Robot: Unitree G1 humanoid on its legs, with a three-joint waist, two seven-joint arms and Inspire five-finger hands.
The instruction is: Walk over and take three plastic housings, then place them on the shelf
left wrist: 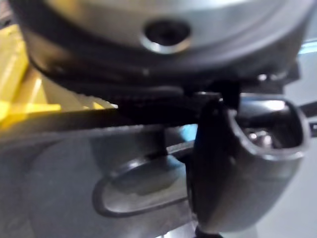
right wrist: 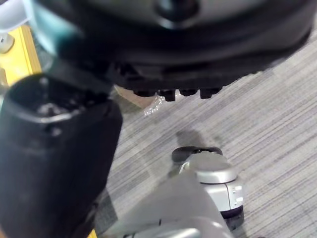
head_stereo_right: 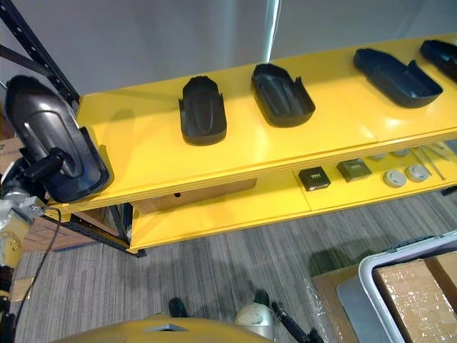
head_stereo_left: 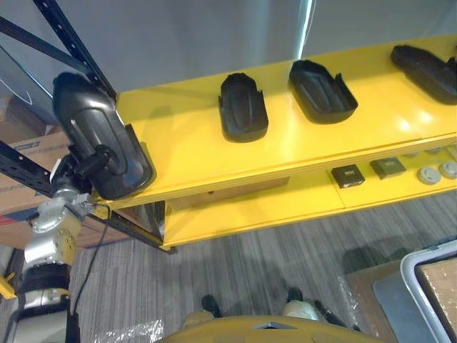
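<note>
Gripping a black plastic housing (head_stereo_left: 96, 125) in the left hand (head_stereo_left: 84, 166), fingers and thumb curled round its lower end. Held tilted, long axis running up and away from the hand, hollow side facing the head camera and smooth back turned away. Poised at the left front corner of the yellow shelf (head_stereo_left: 186, 153), just ahead of the hand (cannot tell whether the lower end touches the board or hangs clear of it). Seen from the wrist too: thumb pressed against the grey-black shell.

Further along the shelf to the right of the left hand: a second housing (head_stereo_left: 243, 108) lying flat, then a third housing (head_stereo_left: 321, 91) just beside it, angled. Well beyond those, a fourth housing (head_stereo_right: 394, 77) and a fifth housing (head_stereo_right: 441, 57) near the far right end.

Below and to the right of the left hand, a lower shelf (head_stereo_left: 271, 204) carrying dark square parts (head_stereo_left: 348, 175) and round grey parts (head_stereo_left: 428, 174).

Right hand (right wrist: 54, 163) hanging low over striped carpet (right wrist: 257, 114), nothing seen in it; its fingers are wide open. Beside it, a grey bin (head_stereo_right: 400, 250) with a wrapped box (head_stereo_right: 421, 296) inside.
</note>
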